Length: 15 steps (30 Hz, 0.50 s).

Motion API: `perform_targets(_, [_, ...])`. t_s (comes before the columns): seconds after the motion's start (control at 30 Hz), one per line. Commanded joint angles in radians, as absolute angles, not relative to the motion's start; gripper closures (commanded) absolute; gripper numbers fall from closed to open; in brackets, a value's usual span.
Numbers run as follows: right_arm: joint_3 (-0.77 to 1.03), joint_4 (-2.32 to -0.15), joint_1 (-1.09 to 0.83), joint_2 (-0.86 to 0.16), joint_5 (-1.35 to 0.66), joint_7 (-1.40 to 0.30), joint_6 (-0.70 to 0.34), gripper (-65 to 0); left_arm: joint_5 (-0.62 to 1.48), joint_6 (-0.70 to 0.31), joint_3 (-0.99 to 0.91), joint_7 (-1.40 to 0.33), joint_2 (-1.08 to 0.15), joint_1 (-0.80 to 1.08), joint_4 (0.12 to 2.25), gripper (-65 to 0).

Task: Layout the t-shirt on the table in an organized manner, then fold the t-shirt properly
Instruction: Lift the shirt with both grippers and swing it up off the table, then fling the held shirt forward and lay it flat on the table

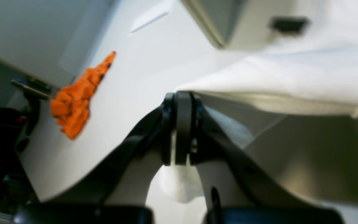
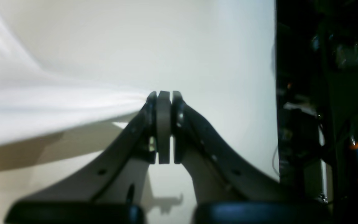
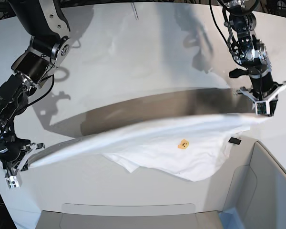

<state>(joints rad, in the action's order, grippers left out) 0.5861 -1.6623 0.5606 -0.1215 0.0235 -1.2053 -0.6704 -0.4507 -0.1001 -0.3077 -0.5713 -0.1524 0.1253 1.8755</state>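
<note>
Left claw [image 3: 262, 110] and right claw [image 3: 10, 177] each clenched on an edge of the t-shirt [image 3: 181, 152], stretched above the desk [image 3: 133, 62].

Crumpled orange cloth [image 1: 75, 96] near a surface edge, grey-white bin [image 3: 267, 186] at the corner

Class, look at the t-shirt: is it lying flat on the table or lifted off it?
Partly lifted. Left gripper and right gripper hold the t-shirt stretched above the table, shadow beneath; its lower part rests there.
</note>
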Motion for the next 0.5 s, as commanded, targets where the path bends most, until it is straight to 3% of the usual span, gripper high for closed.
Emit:
perform_targets(0.0, [0.588, -1.676, 0.611, -0.143, 0.022, -1.181, -0.664, 0.0, -0.460, -0.087, -0.309, -0.590, -0.173, 0.094, 1.896, -1.6])
perform_targets(0.23, [0.588, -1.755, 0.618, -0.131, 0.013, -1.171, -0.671, 0.0, -0.452, -0.079, -0.343, -0.630, -0.174, 0.059, 1.899, -1.4])
perform_targets(0.33, [0.599, -1.851, 0.579, -0.099, -0.015, -1.142, -0.671, 0.0, -0.450, -0.079, -0.446, -0.538, -0.119, 0.058, 1.917, -1.4])
perform_targets(0.47, [0.625, -1.974, 0.481, -0.094, -0.193, -1.044, -0.671, 0.0, -0.450, -0.084, -0.618, -0.331, -0.002, 0.051, 1.942, -1.4])
